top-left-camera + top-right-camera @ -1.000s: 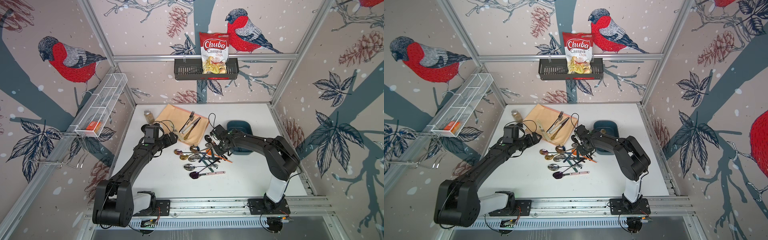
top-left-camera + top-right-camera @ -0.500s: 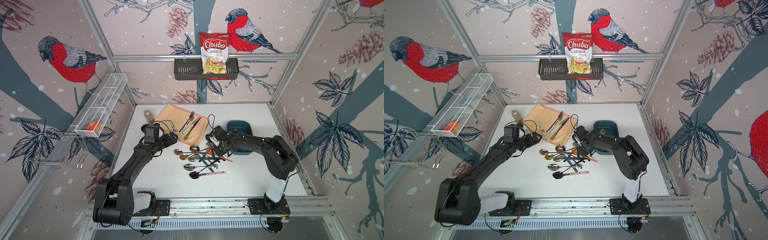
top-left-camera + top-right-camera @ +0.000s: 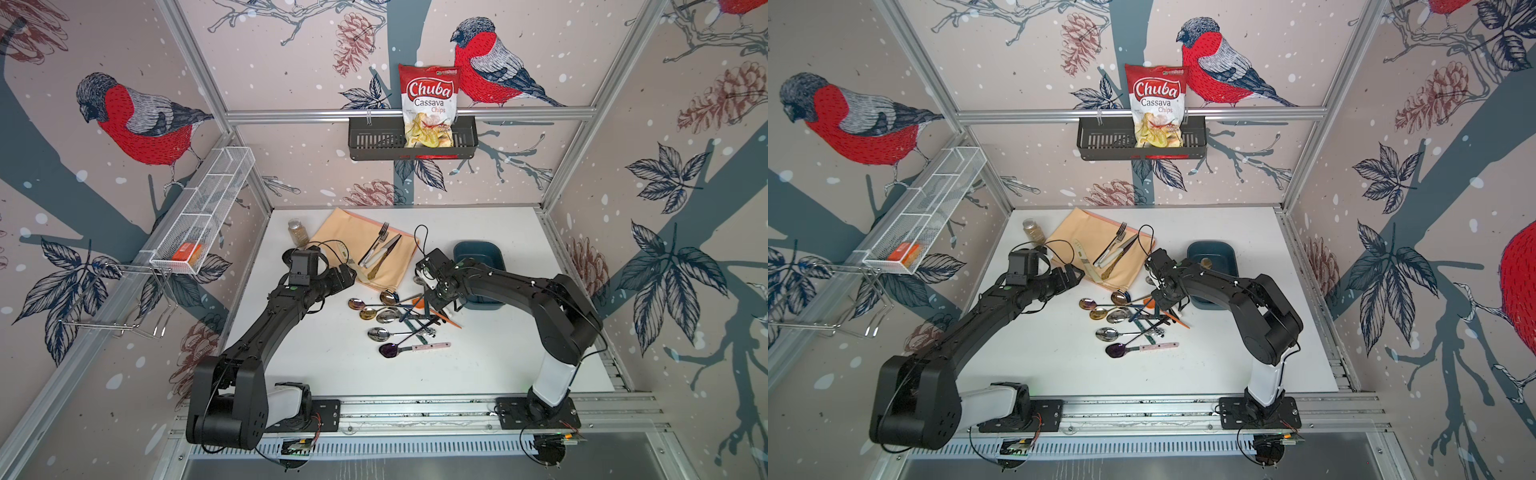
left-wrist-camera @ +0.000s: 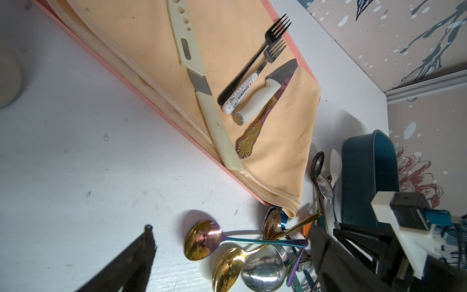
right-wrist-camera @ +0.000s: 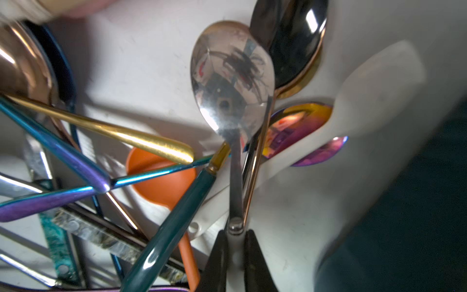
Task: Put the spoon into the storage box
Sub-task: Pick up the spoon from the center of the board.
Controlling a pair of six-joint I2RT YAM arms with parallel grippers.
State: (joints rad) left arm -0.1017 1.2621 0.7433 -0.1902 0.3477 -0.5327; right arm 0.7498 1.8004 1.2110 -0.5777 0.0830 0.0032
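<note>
STEP: lift-out | right gripper [image 5: 235, 235]: jaws clamped on handle of silver spoon [image 5: 232, 83] near neck, probably its freest part above crossed spoon pile [image 3: 395, 316] | storage box [image 3: 480, 245]: just beside pile, short carry | left gripper [image 3: 347, 272]: jaws spread, empty, clear beside orange cloth [image 3: 365, 245].

Teal-blue storage box [image 3: 478, 249], silver spoon [image 5: 232, 83], org. scoop [image 5: 161, 182], peach cloth [image 4: 151, 50], red-bird walls [image 3: 141, 124]

Two forks [image 4: 236, 82], three knives [image 4: 213, 121] lying on one cloth [image 4: 278, 151], one storage box [image 3: 478, 249] standing, spoon [image 3: 354, 303] upon spoon overlapping beyond counting
</note>
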